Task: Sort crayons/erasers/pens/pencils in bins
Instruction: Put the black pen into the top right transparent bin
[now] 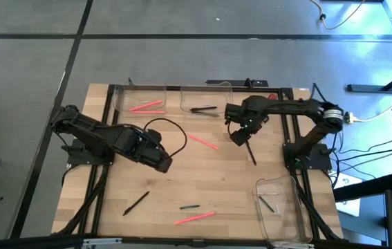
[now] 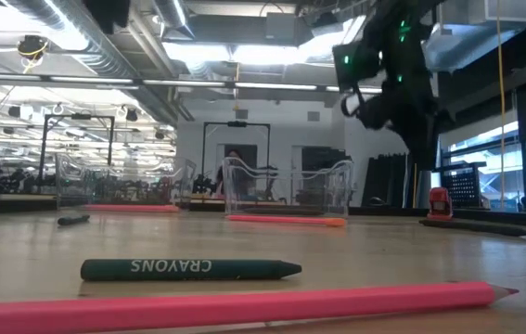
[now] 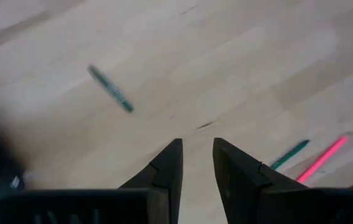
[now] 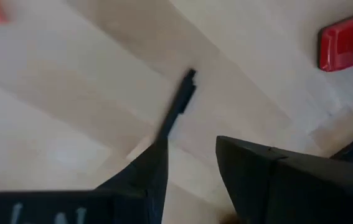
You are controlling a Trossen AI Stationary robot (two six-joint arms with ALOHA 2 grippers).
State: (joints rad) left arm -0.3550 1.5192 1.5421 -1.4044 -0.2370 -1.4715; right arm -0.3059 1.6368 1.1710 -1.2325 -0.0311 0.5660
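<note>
A black pen [image 1: 251, 153] lies on the table [image 1: 216, 180] just below the right gripper [image 1: 239, 137], whose fingers are parted and empty. A pink pencil [image 1: 202, 141] lies nearby. The left gripper [image 1: 164, 163] hovers mid-table, fingers apart, holding nothing.

Three clear bins [image 1: 281, 200], four pink pencils [image 1: 195, 218] and about five dark sticks [image 1: 135, 203] are being counted.

"CRAYONS", upside down, on dark green crayon [image 2: 188, 269]
</note>
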